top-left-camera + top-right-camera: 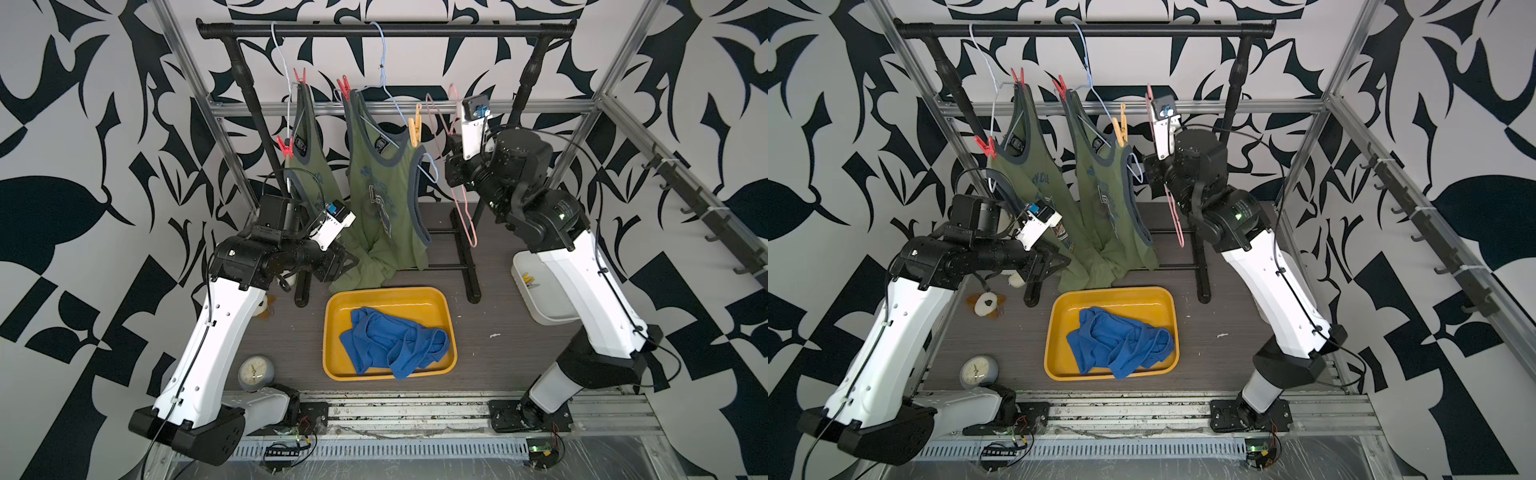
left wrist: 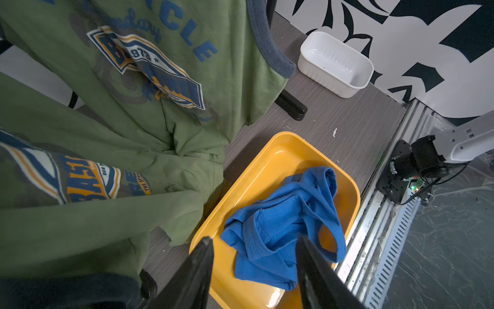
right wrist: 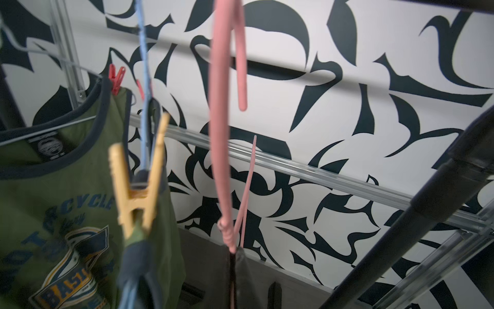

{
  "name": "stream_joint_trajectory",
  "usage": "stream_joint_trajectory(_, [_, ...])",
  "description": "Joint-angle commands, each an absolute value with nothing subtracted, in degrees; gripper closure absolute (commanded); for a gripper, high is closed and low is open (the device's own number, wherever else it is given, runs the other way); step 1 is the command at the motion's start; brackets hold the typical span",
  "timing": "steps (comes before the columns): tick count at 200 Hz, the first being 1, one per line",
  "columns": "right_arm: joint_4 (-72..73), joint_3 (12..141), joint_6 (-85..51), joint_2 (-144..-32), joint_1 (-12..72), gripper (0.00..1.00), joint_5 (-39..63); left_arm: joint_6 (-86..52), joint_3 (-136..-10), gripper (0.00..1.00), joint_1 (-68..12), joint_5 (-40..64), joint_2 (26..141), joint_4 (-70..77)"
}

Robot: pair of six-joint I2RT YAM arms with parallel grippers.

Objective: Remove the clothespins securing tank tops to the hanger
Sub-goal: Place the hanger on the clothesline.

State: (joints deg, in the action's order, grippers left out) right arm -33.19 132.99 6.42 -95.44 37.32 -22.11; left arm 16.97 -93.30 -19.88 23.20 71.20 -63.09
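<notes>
A black metal clothes rack (image 1: 386, 31) stands along the back edge of the dark wood-grain desk (image 1: 490, 316). Two olive-green tank tops with grey trim hang from it on wire hangers. The olive top nearer the desk's left edge (image 1: 316, 166) is pinned by two red plastic clothespins (image 1: 299, 77) (image 1: 284, 147). The middle olive top (image 1: 374, 174) carries a third red clothespin (image 1: 344, 88) and a yellow plastic clothespin (image 1: 414, 126), which the right wrist view shows close up, clamped over a grey-trimmed strap (image 3: 133, 192).

The bright blue tank top (image 1: 390, 345) lies crumpled in a yellow plastic tray (image 1: 328, 324) near the middle of the front edge.

The left wrist view alone shows the left tool (image 2: 255, 238) released, its black fingers (image 2: 203, 262) apart with nothing between them, over the tray's rim. The right wrist view shows the right tool (image 3: 232, 256) clenched on the twisted neck of a bare pink wire hanger (image 3: 219, 120). Both top views show its hook below the rail and apart from it.

A white plastic bin (image 1: 548, 319) sits at the right edge. A top view shows a loose yellow clothespin (image 1: 528, 279) inside. The left wrist view shows the bin (image 2: 320, 72) but not that pin.
</notes>
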Motion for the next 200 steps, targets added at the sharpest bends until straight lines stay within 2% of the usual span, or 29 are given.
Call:
stream_joint_trajectory(1, [-32.15, 137.16, 2.19, -94.74, 32.56, 1.0, -15.86, 18.24, -95.5, 0.46, -19.71, 24.29, 71.98, -63.59])
stream_joint_trajectory(47, [-26.05, 138.39, 0.02, -96.81, 26.85, 1.0, -7.47, 19.11, -97.07, 0.46, -19.78, 24.18, 74.51, -65.5])
stream_joint_trajectory(120, [-10.76, 132.57, 3.21, -95.89, 25.0, 1.0, -5.73, 19.08, -96.8, 0.47, -19.77, 22.9, 75.84, -66.25])
stream_joint_trajectory(200, [-5.97, 138.0, 2.51, -101.13, 22.12, 1.0, -3.56, 18.98, -97.08, 0.47, -19.77, 21.75, 78.55, -66.23])
